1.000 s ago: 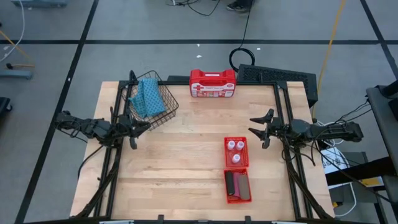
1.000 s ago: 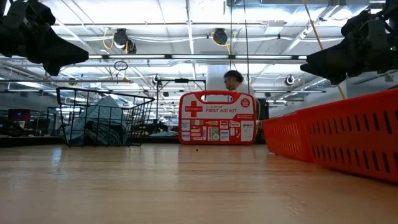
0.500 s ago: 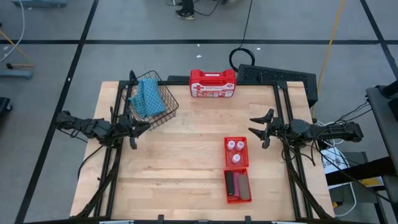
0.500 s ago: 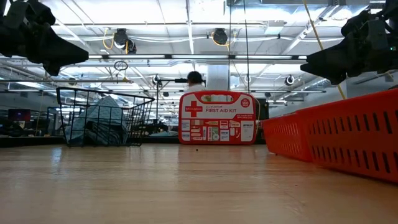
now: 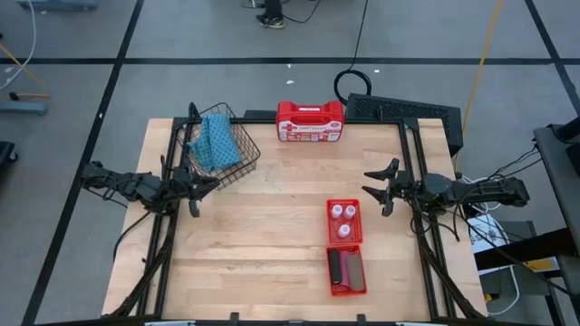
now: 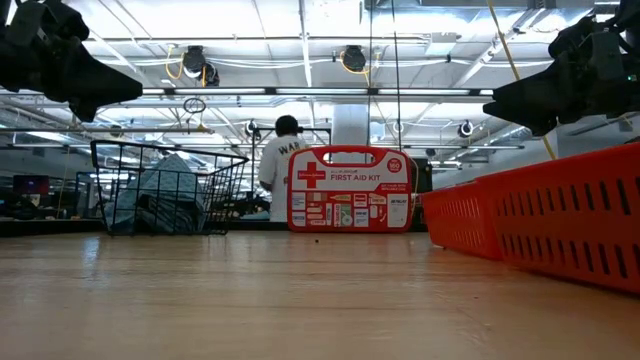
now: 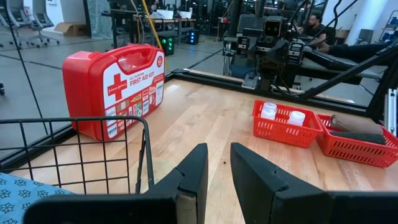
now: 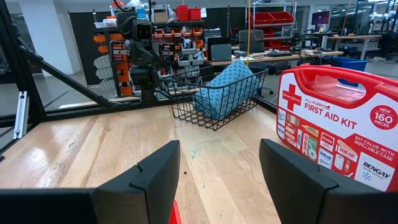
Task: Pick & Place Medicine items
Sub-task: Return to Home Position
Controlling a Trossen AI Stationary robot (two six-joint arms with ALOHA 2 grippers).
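Right gripper [image 5: 379, 190] hangs half open and empty right of the red case [image 5: 310, 121], left gripper [image 5: 207, 188] narrowly parted on its other side. Bottles [image 5: 342, 217] and bandages [image 5: 347, 269] sit in red baskets [image 5: 329, 223] in front of the case; a low right-arm swing could knock them over.

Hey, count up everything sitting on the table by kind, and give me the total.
White bottles: 3
Bandage pieces: 3
Red baskets: 2
Wire basket: 1
Blue cloth: 1
First aid kit: 1
Total: 11
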